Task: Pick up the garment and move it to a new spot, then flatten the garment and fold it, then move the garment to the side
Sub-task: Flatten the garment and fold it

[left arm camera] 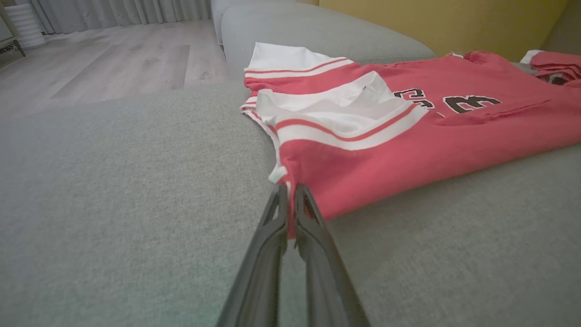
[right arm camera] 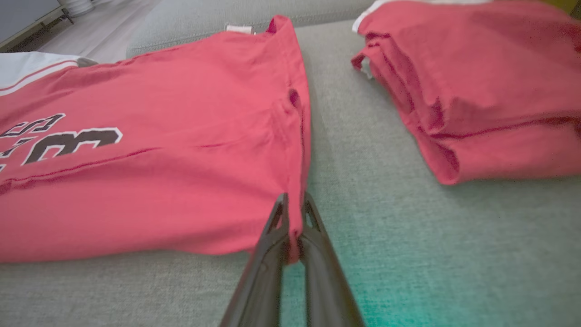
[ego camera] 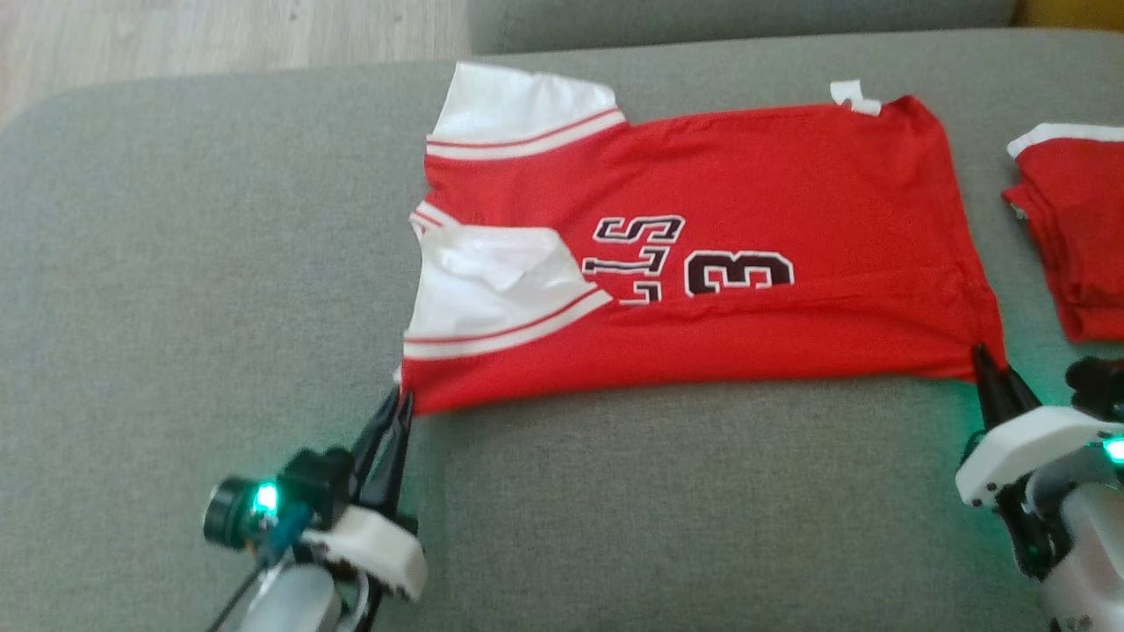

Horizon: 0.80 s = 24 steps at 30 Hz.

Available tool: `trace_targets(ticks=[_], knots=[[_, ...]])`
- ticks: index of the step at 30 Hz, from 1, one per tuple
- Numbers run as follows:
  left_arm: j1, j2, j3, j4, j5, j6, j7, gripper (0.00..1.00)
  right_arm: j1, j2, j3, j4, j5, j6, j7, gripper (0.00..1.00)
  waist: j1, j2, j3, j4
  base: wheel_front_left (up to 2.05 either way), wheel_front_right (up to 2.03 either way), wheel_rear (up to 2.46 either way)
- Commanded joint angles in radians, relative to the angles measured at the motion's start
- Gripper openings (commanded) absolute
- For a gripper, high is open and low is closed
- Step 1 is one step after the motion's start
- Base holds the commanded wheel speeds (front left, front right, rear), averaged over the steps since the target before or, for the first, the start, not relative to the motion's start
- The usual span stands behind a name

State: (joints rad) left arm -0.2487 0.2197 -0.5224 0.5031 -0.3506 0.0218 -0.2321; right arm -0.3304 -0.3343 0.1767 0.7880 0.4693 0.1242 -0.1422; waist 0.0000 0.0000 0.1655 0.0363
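The left gripper (ego camera: pixel 397 405) and right gripper (ego camera: pixel 983 358) each have two long, tapering dark fingers (ego camera: pixel 385 449) set in a rounded white housing (ego camera: pixel 379 549) on a pale grey forearm (ego camera: pixel 294 607), with a green light (ego camera: pixel 266 498) glowing beside a black camera barrel (ego camera: pixel 224 520).

Left gripper (ego camera: pixel 397 404) is sitting at the lower left of the head view. Its fingers are slanting up and slightly right, pressed together and pinching the edge of the garment (ego camera: pixel 746 342). Right gripper (ego camera: pixel 982 355) is poking in at the lower right, fingers leaning up-left and clamping the same cloth. Both pale forearms are coming up from the bottom edge, with green wrist lights glowing.
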Motion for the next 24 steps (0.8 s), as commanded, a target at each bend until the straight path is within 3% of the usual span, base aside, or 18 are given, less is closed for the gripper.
trace_targets(ticks=[1, 5, 17, 18, 20, 21, 22, 24], knots=[[0.011, 0.037, 0.026, -0.043, 0.002, 0.015, 0.003, 0.00, 0.030, -0.041, 0.011, -0.053, -0.015, 0.007, -0.006, 0.00, 0.0000, 0.0000, -0.017, -0.002, 0.00, 0.00, 0.00], [0.098, 0.054, 0.009, -0.123, 0.001, 0.035, 0.033, 0.00, 0.137, -0.069, -0.019, -0.151, -0.030, 0.007, -0.007, 0.00, 0.0000, 0.0000, -0.042, -0.001, 0.00, 0.00, 0.00], [0.267, 0.091, -0.028, -0.304, -0.010, 0.080, 0.116, 0.00, 0.373, -0.055, -0.114, -0.363, -0.024, 0.007, 0.094, 0.00, 0.0000, 0.0000, -0.084, 0.001, 0.00, 0.00, 0.00], [0.270, 0.090, -0.029, -0.308, -0.011, 0.082, 0.121, 0.00, 0.380, -0.052, -0.117, -0.372, -0.027, 0.007, 0.104, 0.04, 0.0000, 0.0000, -0.084, 0.001, 0.00, 0.00, 0.00], [0.269, 0.088, -0.035, -0.309, -0.012, 0.083, 0.131, 0.00, 0.390, -0.048, -0.120, -0.388, -0.035, 0.007, 0.120, 0.40, 0.0000, 0.0000, -0.085, 0.002, 0.00, 0.00, 0.00], [0.266, 0.087, -0.037, -0.306, -0.013, 0.083, 0.137, 0.00, 0.393, -0.046, -0.124, -0.394, -0.040, 0.007, 0.125, 0.86, 0.0000, 0.0000, -0.085, 0.003, 0.00, 0.00, 0.00], [0.261, 0.085, -0.040, -0.301, -0.014, 0.082, 0.142, 0.00, 0.395, -0.045, -0.128, -0.399, -0.046, 0.007, 0.129, 1.00, 0.0000, 0.0000, -0.086, 0.004, 0.00, 0.00, 0.00], [0.247, 0.087, -0.048, -0.288, -0.004, 0.081, 0.152, 0.00, 0.396, -0.040, -0.143, -0.409, -0.059, 0.007, 0.130, 1.00, 0.0000, 0.0000, -0.085, 0.003, 0.00, 0.00, 0.00]])
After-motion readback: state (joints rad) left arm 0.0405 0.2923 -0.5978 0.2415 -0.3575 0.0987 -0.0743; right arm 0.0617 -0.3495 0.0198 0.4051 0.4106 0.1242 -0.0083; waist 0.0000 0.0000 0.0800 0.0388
